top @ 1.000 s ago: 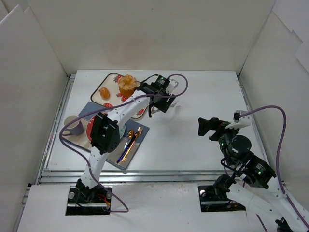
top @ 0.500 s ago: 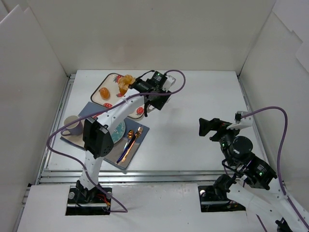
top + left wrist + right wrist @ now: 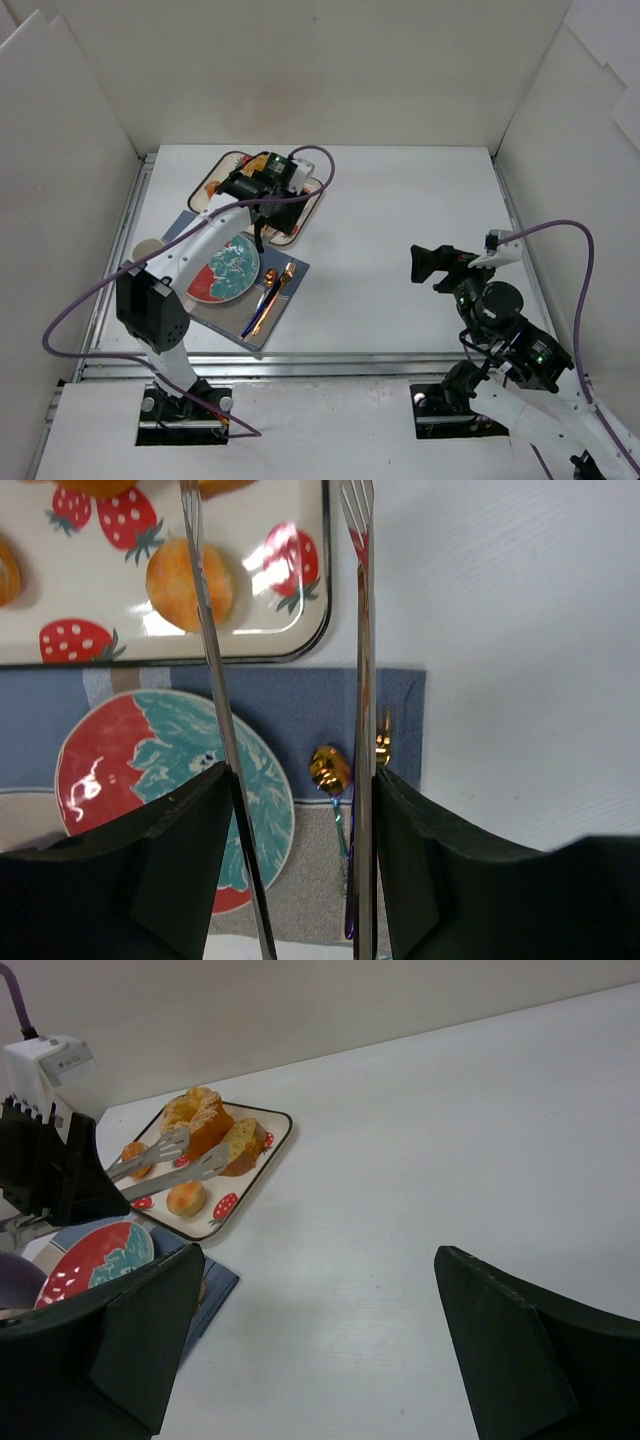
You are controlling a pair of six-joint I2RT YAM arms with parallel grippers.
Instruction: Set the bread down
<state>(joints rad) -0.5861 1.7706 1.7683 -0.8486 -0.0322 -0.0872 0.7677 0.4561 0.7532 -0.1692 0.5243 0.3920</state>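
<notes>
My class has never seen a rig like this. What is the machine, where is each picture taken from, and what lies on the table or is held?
Two robot arms are bolted at the near edge of the table. One picture looks down from above; the other two come from a camera on each wrist. The left gripper holds metal tongs over a strawberry-patterned tray carrying the small round bun. Beside it, a plate and cutlery lie on a mat. The right gripper is open and empty.
</notes>
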